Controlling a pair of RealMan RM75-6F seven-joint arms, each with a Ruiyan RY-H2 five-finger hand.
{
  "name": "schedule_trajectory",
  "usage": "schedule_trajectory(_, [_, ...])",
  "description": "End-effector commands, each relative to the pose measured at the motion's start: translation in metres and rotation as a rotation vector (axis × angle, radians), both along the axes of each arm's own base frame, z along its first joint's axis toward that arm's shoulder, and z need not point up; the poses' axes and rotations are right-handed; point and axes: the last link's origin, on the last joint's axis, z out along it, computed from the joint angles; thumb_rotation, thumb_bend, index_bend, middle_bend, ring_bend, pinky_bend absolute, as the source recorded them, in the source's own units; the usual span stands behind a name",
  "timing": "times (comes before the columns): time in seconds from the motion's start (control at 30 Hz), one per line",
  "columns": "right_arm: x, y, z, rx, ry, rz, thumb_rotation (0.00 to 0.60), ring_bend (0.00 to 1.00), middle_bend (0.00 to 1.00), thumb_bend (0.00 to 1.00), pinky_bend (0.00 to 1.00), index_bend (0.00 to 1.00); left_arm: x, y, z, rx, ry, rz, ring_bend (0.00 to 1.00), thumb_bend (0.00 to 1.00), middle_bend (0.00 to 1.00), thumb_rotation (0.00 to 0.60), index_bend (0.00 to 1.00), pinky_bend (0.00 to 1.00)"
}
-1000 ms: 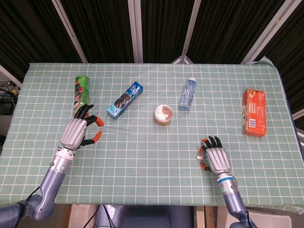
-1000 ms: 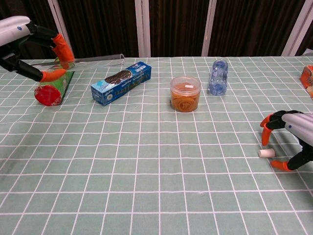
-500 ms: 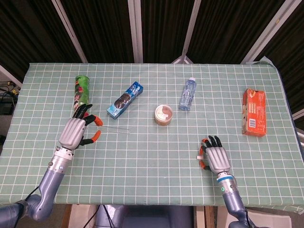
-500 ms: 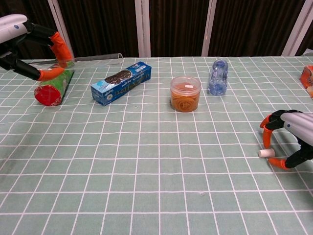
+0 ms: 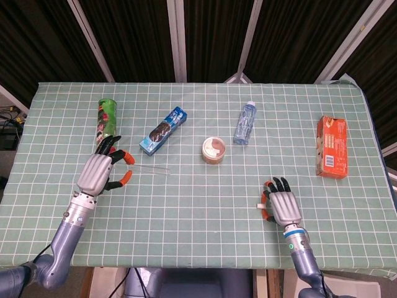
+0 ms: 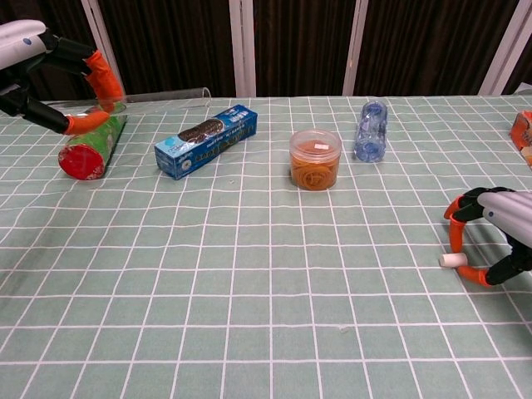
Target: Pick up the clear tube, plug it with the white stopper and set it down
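Note:
My left hand (image 5: pixel 99 172) pinches one end of the clear tube (image 5: pixel 152 167) between thumb and a finger. The tube sticks out level to the right, off the table. In the chest view the left hand (image 6: pixel 51 76) is at the top left and the tube (image 6: pixel 162 97) shows faintly against the dark background. The small white stopper (image 6: pixel 451 260) lies on the cloth near the front right. My right hand (image 6: pixel 503 237) curls over it, an orange-tipped finger and the thumb on either side, gripping it. From the head view the stopper (image 5: pixel 262 204) peeks out left of the right hand (image 5: pixel 283 206).
A green chips can (image 5: pixel 107 121) lies just behind the left hand. A blue cookie box (image 5: pixel 163 130), a small jar (image 5: pixel 213 150) and a water bottle (image 5: pixel 244 123) lie across the middle. An orange box (image 5: pixel 332 146) lies at the right on the checked table (image 5: pixel 198 211).
The left hand has raised the tube slightly. The right hand's finger and thumb have drawn in closer around the stopper, which has not moved.

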Motion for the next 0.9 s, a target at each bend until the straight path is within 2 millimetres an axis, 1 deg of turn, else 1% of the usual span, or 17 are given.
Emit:
schedule_trajectory(0.03, [0.000, 0.000, 0.000, 0.000, -0.001, -0.001, 0.600, 0.09, 0.23, 0.40, 0.06, 0.55, 0.000, 0.000, 0.001, 0.001, -0.001, 0.000, 0.09, 0.67, 0.47, 0.600, 0.53, 0.00])
schedule_trajectory(0.17, [0.001, 0.000, -0.001, 0.001, -0.003, -0.001, 0.600, 0.09, 0.24, 0.43, 0.06, 0.57, 0.000, 0.000, 0.001, 0.001, 0.000, 0.002, 0.09, 0.67, 0.47, 0.600, 0.53, 0.00])
schedule_trajectory(0.33, [0.001, 0.000, -0.001, -0.001, -0.008, 0.001, 0.600, 0.09, 0.25, 0.44, 0.06, 0.59, -0.001, 0.000, 0.000, 0.001, 0.000, 0.004, 0.09, 0.67, 0.47, 0.600, 0.53, 0.00])
schedule_trajectory(0.5, [0.006, -0.003, 0.005, -0.031, -0.035, 0.020, 0.600, 0.09, 0.25, 0.43, 0.06, 0.59, 0.001, 0.002, -0.001, 0.003, -0.008, 0.009, 0.09, 0.67, 0.47, 0.600, 0.53, 0.00])
schedule_trajectory(0.7, [0.017, -0.013, 0.024, -0.100, -0.076, 0.062, 0.600, 0.09, 0.25, 0.44, 0.06, 0.59, 0.009, 0.007, -0.009, -0.014, -0.036, 0.027, 0.09, 0.67, 0.47, 0.600, 0.53, 0.00])
schedule_trajectory(0.9, [0.036, -0.034, 0.053, -0.215, -0.070, 0.164, 0.600, 0.09, 0.25, 0.44, 0.06, 0.59, 0.026, 0.018, -0.026, -0.045, -0.099, 0.069, 0.09, 0.67, 0.47, 0.600, 0.53, 0.00])
